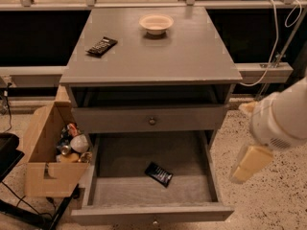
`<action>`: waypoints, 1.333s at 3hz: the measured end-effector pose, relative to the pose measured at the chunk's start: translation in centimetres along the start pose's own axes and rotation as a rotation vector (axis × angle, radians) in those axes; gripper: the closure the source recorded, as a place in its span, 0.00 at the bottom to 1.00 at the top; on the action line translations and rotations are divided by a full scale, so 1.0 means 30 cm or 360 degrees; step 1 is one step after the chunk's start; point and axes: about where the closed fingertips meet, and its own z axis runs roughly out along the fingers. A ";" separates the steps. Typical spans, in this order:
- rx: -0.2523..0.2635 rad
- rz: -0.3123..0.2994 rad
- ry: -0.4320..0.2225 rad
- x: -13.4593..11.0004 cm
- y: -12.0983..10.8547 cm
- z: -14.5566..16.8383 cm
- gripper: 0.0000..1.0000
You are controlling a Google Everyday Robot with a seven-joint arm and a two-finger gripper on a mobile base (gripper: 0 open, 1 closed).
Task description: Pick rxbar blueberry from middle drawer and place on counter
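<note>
The rxbar blueberry (159, 174), a dark navy bar, lies flat and askew on the floor of the open middle drawer (151, 210), a little right of its centre. The grey counter (158, 56) tops the cabinet. My arm (280, 121) comes in from the right edge, and my gripper (248, 163) hangs as a pale yellowish piece just outside the drawer's right wall, above the floor. It is apart from the bar and holds nothing that I can see.
A black bar with white print (101, 46) and a white bowl (156, 23) sit on the counter. A closed drawer with a knob (152, 121) is above the open one. A cardboard box of items (53, 152) stands at the left. Cables (273, 37) hang at the right.
</note>
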 end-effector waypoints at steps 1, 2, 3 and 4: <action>-0.0029 0.0036 0.0027 0.025 0.075 0.255 0.00; 0.0014 0.0077 0.0025 -0.016 0.065 0.456 0.00; 0.0005 0.0127 0.0065 -0.073 0.006 0.591 0.00; -0.0003 0.0147 0.0071 -0.092 0.008 0.608 0.00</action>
